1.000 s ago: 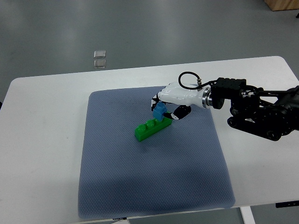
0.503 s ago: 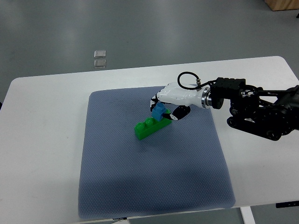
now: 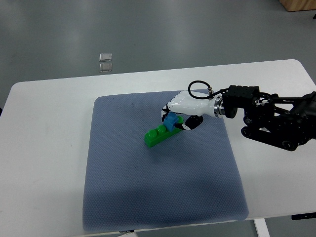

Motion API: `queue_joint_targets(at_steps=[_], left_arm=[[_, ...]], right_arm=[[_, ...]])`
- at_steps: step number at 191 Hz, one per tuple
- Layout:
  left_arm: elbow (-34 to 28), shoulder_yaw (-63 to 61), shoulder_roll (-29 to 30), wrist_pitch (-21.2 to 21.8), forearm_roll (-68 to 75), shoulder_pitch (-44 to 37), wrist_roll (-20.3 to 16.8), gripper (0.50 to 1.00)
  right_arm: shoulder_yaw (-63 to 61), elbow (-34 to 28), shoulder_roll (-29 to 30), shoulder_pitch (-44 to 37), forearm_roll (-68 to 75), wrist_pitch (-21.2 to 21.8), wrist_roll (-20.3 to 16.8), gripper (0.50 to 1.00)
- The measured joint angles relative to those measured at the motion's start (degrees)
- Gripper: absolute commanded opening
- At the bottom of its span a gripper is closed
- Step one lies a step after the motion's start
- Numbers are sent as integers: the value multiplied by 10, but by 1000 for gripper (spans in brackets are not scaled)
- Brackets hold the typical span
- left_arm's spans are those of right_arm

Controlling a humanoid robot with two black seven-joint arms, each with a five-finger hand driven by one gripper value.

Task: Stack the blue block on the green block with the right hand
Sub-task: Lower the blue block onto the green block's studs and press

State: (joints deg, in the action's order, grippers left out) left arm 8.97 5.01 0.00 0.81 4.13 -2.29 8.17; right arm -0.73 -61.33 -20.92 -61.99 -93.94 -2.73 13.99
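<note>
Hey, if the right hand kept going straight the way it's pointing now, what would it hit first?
The right hand points left and slightly down, holding the blue block. The green block lies next in that line; the blue one seems already on it, though depth is unclear.

The right hand (image 3: 181, 109) has a glossy white shell and black-and-white fingers (image 3: 187, 125). Behind the fingers sit a silver wrist ring, a looped black cable (image 3: 197, 85), and a black, open-framed forearm (image 3: 276, 121).

Right hand (image 3: 181, 111) covers part of blue block (image 3: 171, 121), w/ green block (image 3: 162, 134) far end under it. Contact btwn blocks unclear.
</note>
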Motion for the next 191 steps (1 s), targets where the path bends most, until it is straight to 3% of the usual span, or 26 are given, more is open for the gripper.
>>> queue_joint_targets(at_steps=[164,191], left_arm=[[0,0,0,0,0,0,0,1000],[0,0,0,0,0,0,0,1000]], right_arm=[[13,6,17,-2,-12,-1,-3,568],[13,6,17,-2,-12,-1,-3,590]])
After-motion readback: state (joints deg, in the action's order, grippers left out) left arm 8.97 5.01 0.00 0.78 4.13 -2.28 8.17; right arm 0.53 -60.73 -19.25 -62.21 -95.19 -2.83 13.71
